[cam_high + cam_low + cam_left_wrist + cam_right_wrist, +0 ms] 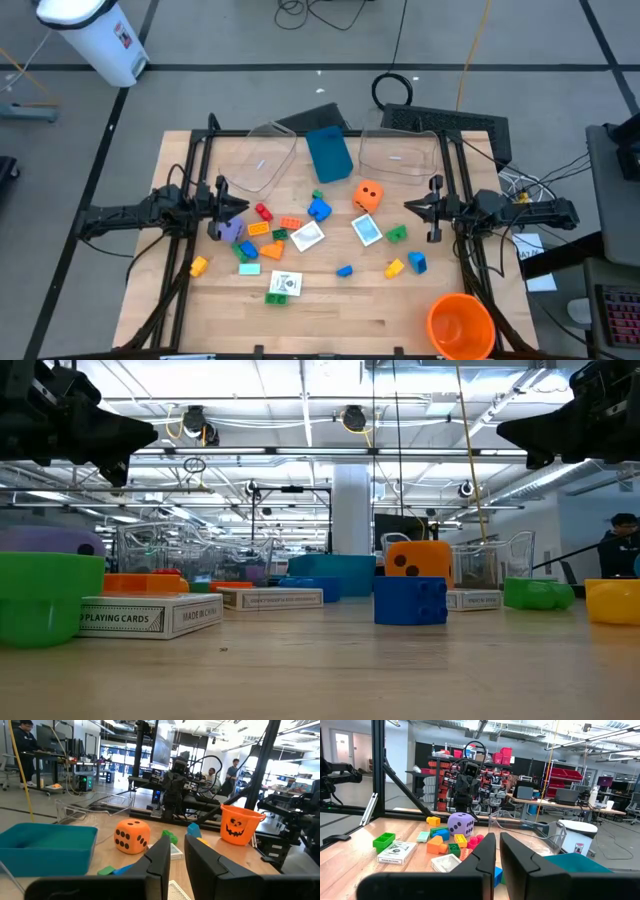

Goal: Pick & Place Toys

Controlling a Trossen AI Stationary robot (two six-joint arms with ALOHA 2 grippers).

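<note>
Toys scattered mid-counter (330, 310): hard, light bricks (318, 209), orange die (367, 196), flat card boxes (284, 285). Left gripper (240, 206) and right gripper (408, 208) hover, left jaws slightly open, right jaws closed, empty. Bricks likely slippery; pinch flat sides.

Grey floor (250, 40), white bin (95, 35), bright ceiling strip lights (300, 405).
</note>
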